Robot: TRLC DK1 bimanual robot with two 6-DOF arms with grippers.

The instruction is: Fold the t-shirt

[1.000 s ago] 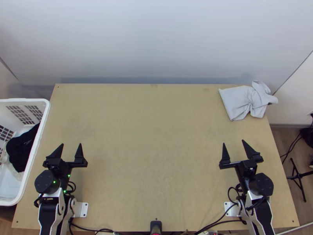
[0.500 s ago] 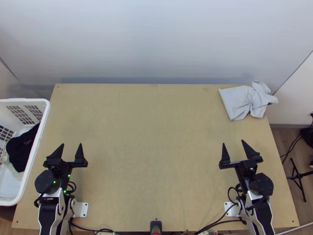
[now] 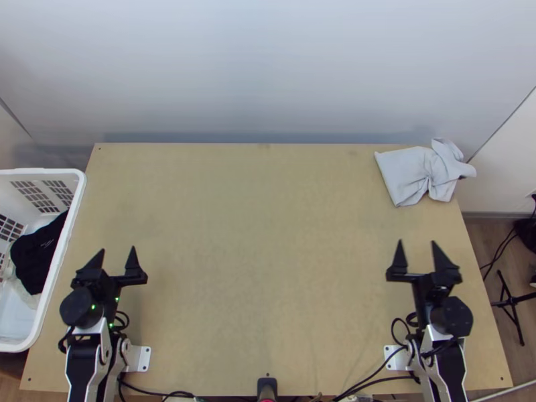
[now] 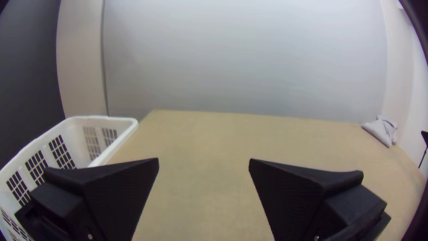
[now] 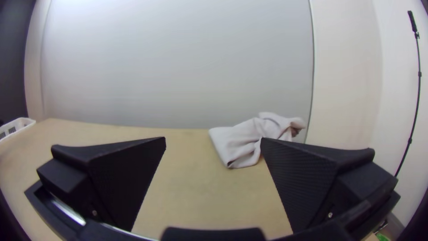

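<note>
- The pale grey, loosely squarish cloth garment (image 3: 405,175), which I take for the t-shirt, lies at the table's far right corner; its inner part is fairly flat, its outer part bunched and twisted, and that end seems to poke past the table's edge.
- Done so far: nothing that I can credit as folding (the flat part may be doubled over, but I can't tell how many layers there are); to my eye the job is at its very start.
- Left to do: probably all of it; get hold of the garment, bring it to the middle, open out the bunched end, spread it, then make the folds.
- The light wooden, rectangular table (image 3: 261,228) has ample bare room in the middle for that spreading.
- The right gripper (image 3: 417,242), black with broad tapering fingers, is on the garment's side, well short of it; its fingers stand wide apart with nothing between them.
- The left gripper (image 3: 117,249), of the same black make, is across the table, much farther from the garment; its fingers are wide apart too, and hold nothing.
- Beyond the left edge is a white plastic basket (image 3: 40,171) with slotted sides; crumpled black cloth (image 3: 37,254) lies in it.
</note>
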